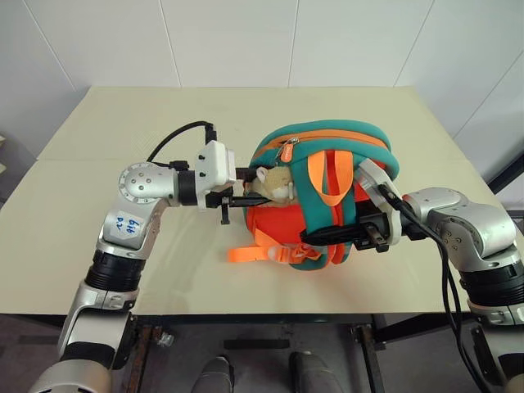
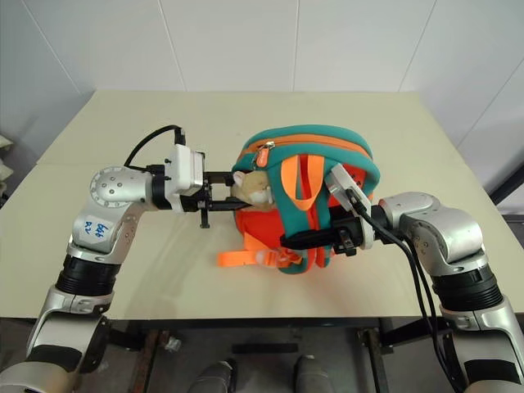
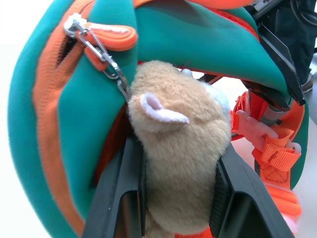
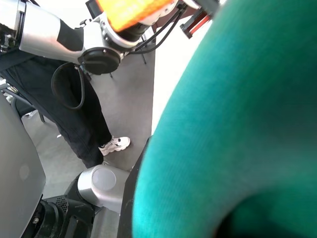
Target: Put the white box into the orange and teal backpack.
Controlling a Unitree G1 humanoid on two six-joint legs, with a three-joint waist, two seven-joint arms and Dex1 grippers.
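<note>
Bench (image 1: 106, 246) first: it carries the orange and teal backpack (image 1: 327, 147), which sits lifted on its side between both arms, straps toward us, zip line running over the top. We cannot see the white box on the bench or in either claw, so we cannot say where it is; it may already be inside the bag, though that is only our guess.

On the right, we have the right claw (image 1: 370, 232) clenched on a teal strap low on the bag's near side, which steadies the whole thing. On the left, the left claw (image 3: 178, 198) has its fingers (image 3: 124, 193) on either side of the tan plush toy (image 3: 178, 144) that hangs by a small metal clip (image 3: 101, 54) from the zip pull, and the toy appears squeezed between them.

We judge the step in hand to be working the zip by way of the toy. To do it well, we should keep the right grip firm, pull the toy along the zip line and not away from the bag, and watch that the clip does not twist or slip
</note>
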